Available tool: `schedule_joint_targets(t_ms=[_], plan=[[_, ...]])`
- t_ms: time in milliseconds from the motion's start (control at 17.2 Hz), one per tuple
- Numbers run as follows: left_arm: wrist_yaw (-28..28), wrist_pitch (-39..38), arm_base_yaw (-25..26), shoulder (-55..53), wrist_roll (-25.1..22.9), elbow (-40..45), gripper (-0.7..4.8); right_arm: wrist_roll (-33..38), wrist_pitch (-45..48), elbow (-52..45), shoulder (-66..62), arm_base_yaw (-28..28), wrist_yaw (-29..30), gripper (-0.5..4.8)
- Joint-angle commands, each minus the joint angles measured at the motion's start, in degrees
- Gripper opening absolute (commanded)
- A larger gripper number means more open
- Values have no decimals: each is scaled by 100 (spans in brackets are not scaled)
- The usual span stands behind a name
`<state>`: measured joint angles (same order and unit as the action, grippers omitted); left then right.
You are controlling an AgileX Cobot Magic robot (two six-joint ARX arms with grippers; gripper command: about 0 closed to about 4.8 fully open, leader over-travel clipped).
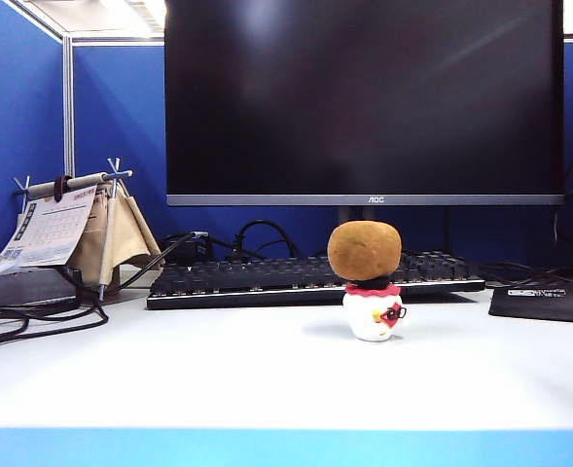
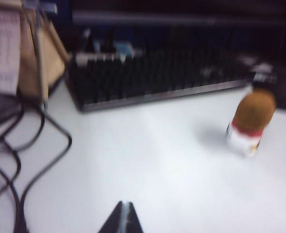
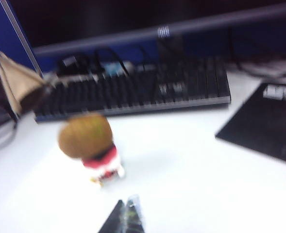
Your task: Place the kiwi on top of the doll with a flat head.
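Observation:
The brown, fuzzy kiwi [image 1: 364,251] rests on the flat black top of the doll [image 1: 374,312], a small white figurine with a red frill and dark glasses, standing on the white table in front of the keyboard. The blurred left wrist view shows the kiwi [image 2: 254,109] on the doll [image 2: 243,139] far off to one side. My left gripper [image 2: 126,205] is shut and empty over bare table. In the right wrist view the kiwi [image 3: 85,135] and doll [image 3: 105,166] are closer. My right gripper [image 3: 128,202] is shut, holding nothing. Neither gripper shows in the exterior view.
A black keyboard [image 1: 305,277] lies behind the doll under a large monitor [image 1: 364,97]. A desk calendar on a tan stand [image 1: 72,229] and black cables [image 1: 33,316] are at the left. A black mat [image 1: 549,297] lies at the right.

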<state>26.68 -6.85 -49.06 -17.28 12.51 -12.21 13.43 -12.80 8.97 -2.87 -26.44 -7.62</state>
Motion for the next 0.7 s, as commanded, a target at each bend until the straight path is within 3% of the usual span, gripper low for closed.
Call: schedule_joint_targets(t_ms=[58, 466, 698], plan=[[15, 31, 9, -2, 15, 319, -6, -24, 146, -393, -2, -9, -20, -1], [24, 365, 55, -4, -4, 914, -6, -164, 61, -800, -15, -15, 494, -1], [-1161, 367, 55, -4, -13, 1032, -6, -160, 57, -800, -15, -15, 1054, -1]])
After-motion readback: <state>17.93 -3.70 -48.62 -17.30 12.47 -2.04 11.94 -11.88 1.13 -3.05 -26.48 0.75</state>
